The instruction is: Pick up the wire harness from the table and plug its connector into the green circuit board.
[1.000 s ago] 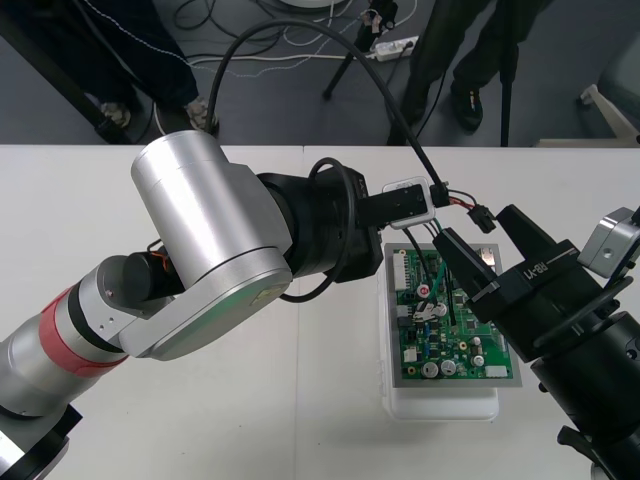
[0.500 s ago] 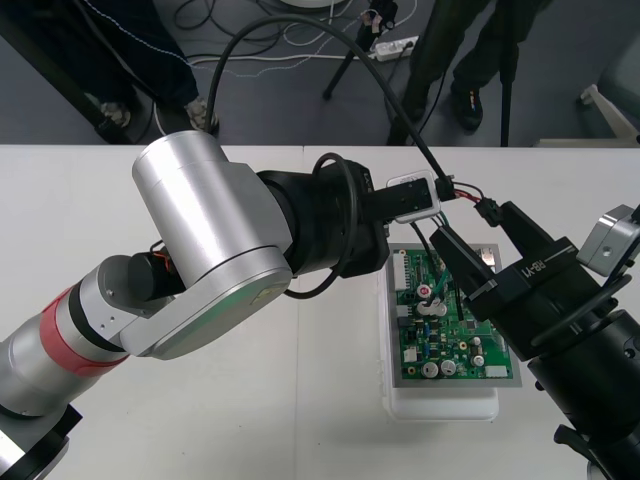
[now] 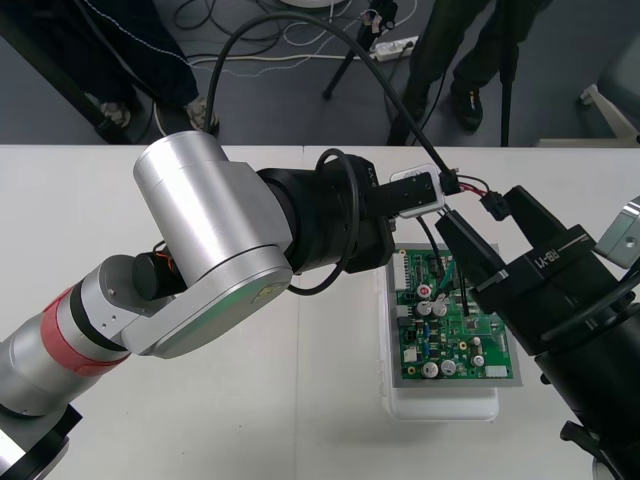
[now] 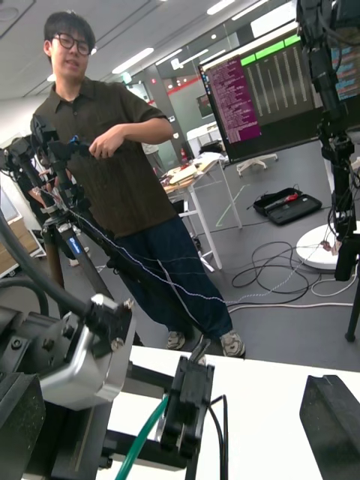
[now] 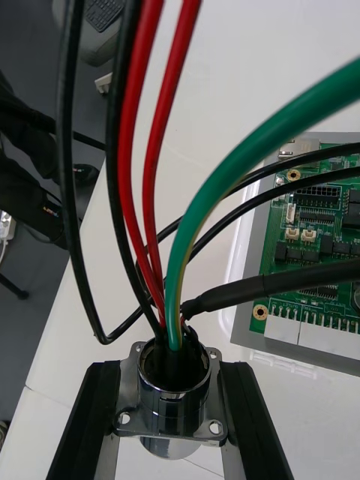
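My left gripper (image 5: 166,375) is shut on the harness's round metal socket (image 5: 169,405), clamping its flange from both sides. Red, black and green wires (image 5: 161,187) rise out of the socket. In the front view the left gripper (image 3: 425,205) hangs over the far edge of the green circuit board (image 3: 455,335). The black plug (image 3: 492,208) hangs in the air beyond it on red wires. My right gripper (image 3: 480,210) is open, with its fingers (image 4: 330,427) far apart on either side of the plug (image 4: 187,405) and not touching it.
The board sits on a white base (image 3: 440,402) at the table's right middle. The bulky silver left arm (image 3: 210,260) spans the table's centre. A thick black arm cable (image 3: 330,40) arcs over the far edge.
My left gripper has carried the harness slightly toward the far edge and to the right. The right gripper has drifted a little to the right with it, still open around the plug.
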